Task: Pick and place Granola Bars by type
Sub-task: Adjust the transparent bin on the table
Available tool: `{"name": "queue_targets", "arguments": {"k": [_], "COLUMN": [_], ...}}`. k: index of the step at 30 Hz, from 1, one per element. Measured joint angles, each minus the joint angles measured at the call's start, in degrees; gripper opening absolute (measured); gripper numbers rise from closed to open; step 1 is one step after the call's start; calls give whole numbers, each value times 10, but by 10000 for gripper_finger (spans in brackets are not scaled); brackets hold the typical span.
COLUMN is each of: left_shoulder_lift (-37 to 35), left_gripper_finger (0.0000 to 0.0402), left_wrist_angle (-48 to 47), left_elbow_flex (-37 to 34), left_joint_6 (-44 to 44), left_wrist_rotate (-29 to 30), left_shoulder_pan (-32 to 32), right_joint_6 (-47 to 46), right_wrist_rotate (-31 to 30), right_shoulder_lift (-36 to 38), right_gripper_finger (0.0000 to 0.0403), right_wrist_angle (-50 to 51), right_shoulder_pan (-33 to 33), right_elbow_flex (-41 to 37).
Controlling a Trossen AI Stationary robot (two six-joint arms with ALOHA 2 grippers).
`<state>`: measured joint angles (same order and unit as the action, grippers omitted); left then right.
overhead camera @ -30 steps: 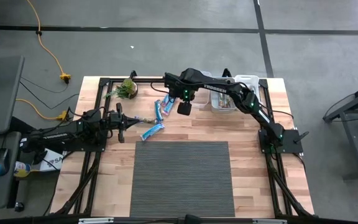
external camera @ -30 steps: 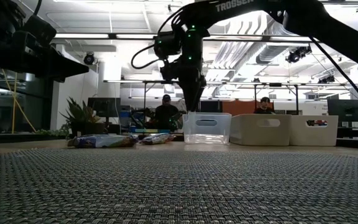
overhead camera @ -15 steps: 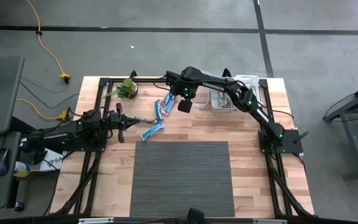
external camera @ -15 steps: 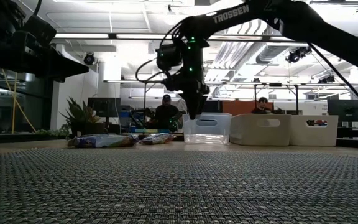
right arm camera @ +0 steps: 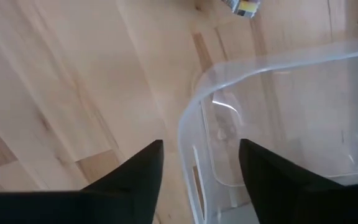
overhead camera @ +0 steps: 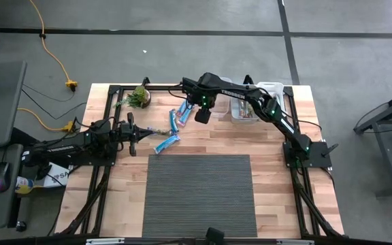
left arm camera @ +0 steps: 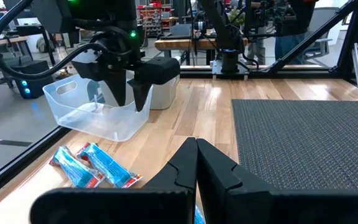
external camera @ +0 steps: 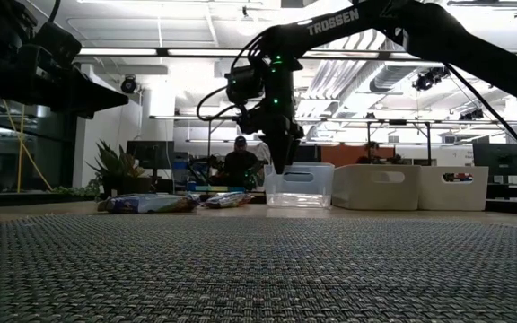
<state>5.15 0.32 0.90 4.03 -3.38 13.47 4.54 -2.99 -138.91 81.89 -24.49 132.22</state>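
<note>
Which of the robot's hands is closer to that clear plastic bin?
The right hand hangs open just beside the clear bin's rim. The left hand rests shut, farther away across the table.

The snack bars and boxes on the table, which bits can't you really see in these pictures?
- Bars on the wood, high view: too small to read wrappers.
- Middle clear bin, high view: right arm crosses it, so its contents can't be counted.
- Bin under the right claw, right wrist view: cut off by the picture's edge.
- Bar, right wrist view: only one end shows.
- Left claw, shut, left wrist view: hides table below it.
</note>
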Motion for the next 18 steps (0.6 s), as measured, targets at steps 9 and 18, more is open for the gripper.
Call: {"name": "queue_targets", "arguments": {"k": [9, 18], "left_shoulder_lift": [0, 0], "left_gripper_finger": [1, 1], "left_wrist_angle": [0, 0], "left_elbow_flex": [0, 0], "left_joint_6": [0, 0], "left_wrist_rotate": [0, 0], "left_shoulder_pan": [0, 0], "right_joint_6": [-8, -20], "right_wrist_rotate": [0, 0], "right_shoulder_lift": [0, 0], "right_gripper_finger": [90, 5], "right_wrist_angle": [0, -1], "right_shoulder_pan": [1, 2], "right_elbow_flex": [0, 1]}}
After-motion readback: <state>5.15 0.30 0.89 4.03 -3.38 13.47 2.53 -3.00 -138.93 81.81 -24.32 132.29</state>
